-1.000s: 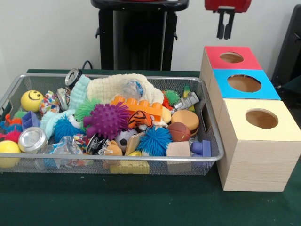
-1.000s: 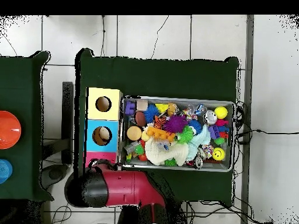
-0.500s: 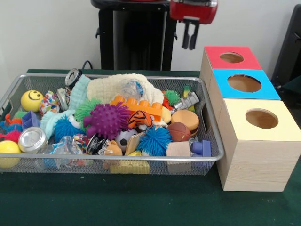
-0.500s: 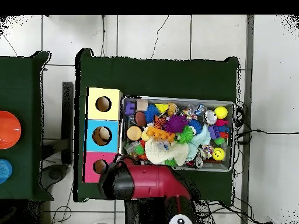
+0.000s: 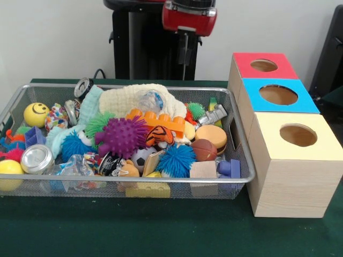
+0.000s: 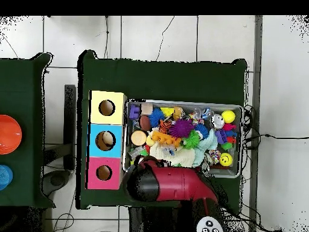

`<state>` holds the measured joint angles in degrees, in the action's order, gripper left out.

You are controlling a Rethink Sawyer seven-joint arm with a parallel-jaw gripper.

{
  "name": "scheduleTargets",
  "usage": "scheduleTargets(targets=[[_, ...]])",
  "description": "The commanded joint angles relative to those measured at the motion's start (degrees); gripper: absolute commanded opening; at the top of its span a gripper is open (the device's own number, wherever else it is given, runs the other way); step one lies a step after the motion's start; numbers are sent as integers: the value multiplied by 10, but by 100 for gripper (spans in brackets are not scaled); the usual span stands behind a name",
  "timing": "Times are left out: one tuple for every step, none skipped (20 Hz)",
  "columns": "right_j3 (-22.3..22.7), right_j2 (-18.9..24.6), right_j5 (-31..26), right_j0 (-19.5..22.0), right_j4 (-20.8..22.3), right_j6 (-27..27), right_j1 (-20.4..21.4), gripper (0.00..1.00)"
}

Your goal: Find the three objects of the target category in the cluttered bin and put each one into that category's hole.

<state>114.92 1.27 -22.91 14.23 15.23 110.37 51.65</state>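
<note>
A wire mesh bin [image 5: 134,182] [image 6: 181,101] is packed with toys: a purple spiky ball [image 5: 122,136], an orange brick [image 5: 161,120], a toy burger [image 5: 210,136], a blue spiky ball [image 5: 176,159], a yellow smiley ball [image 5: 36,114] and a cream cloth [image 5: 134,99]. Beside it stand a red box [image 5: 246,59] [image 6: 93,166], a blue box [image 5: 305,104] [image 6: 96,133] and a yellow box [image 5: 321,144] [image 6: 96,99], each with a round hole on top. My gripper [image 5: 186,56] hangs high over the bin's back edge and holds nothing I can see. In the overhead view the red arm [image 6: 175,186] hides it.
The bin and boxes rest on a dark green table [image 5: 161,230]. A silver tin [image 5: 36,158], a small soccer ball [image 5: 142,156] and a purple block [image 5: 230,168] lie near the bin's front wall. A black pedestal [image 5: 150,43] rises behind.
The arm has swung from above the red box sideways to above the bin's back edge, and the gripper now hangs slightly lower. The bin's contents have not shifted.
</note>
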Motion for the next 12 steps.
scheduleTargets(targets=[[-46,62,63,42,56,-28,-48,0],[-47,68,70,50,61,-31,-55,0],[-48,73,77,57,66,-32,-61,0],[-48,78,83,65,71,-34,-66,0],[-49,81,89,70,76,-35,-70,0],[-48,85,94,77,81,-36,-74,0],[-48,89,101,82,85,-34,-79,0],[-47,92,107,86,90,-30,-83,0],[-49,91,117,86,94,-24,-90,0],[-51,91,126,86,98,-18,-96,0],[-55,90,140,85,103,-12,-107,0],[-60,90,155,85,109,-6,-121,0]])
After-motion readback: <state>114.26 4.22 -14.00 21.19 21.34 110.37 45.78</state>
